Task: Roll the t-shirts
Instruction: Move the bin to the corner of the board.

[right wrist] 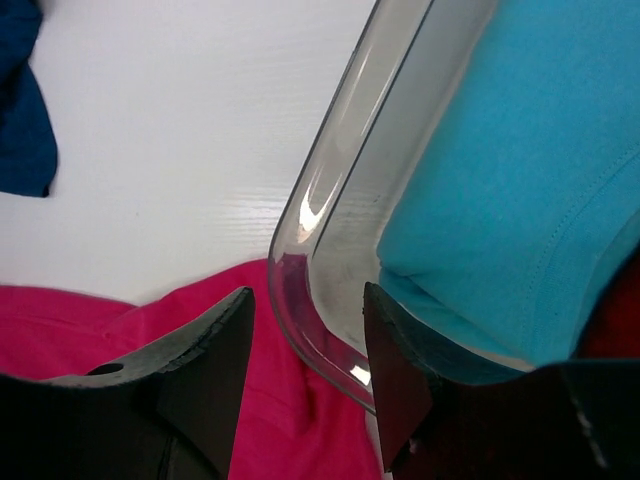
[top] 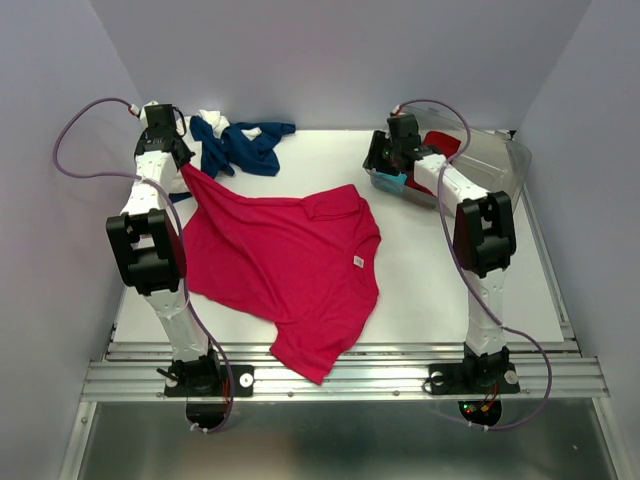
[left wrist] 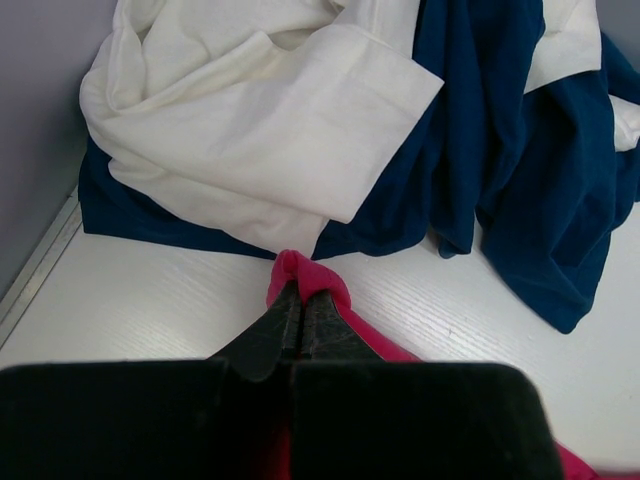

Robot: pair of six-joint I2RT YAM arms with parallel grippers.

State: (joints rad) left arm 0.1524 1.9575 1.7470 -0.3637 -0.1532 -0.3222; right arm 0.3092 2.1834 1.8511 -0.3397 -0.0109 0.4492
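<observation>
While the pink-red t-shirt (top: 280, 250) lies spread mid-table, the left gripper (left wrist: 300, 300) is pinched tight on its far-left corner, probably to pull it flat for rolling. Right gripper (right wrist: 305, 298) is half-parted astride the clear bin (right wrist: 330, 200) rim, holding nothing.

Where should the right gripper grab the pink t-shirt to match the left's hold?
Pinch the pink t-shirt at its far right corner, lying flat beside the clear bin, coming down from above. The left gripper pinches the far left corner, so this should pull that edge taut.
</observation>
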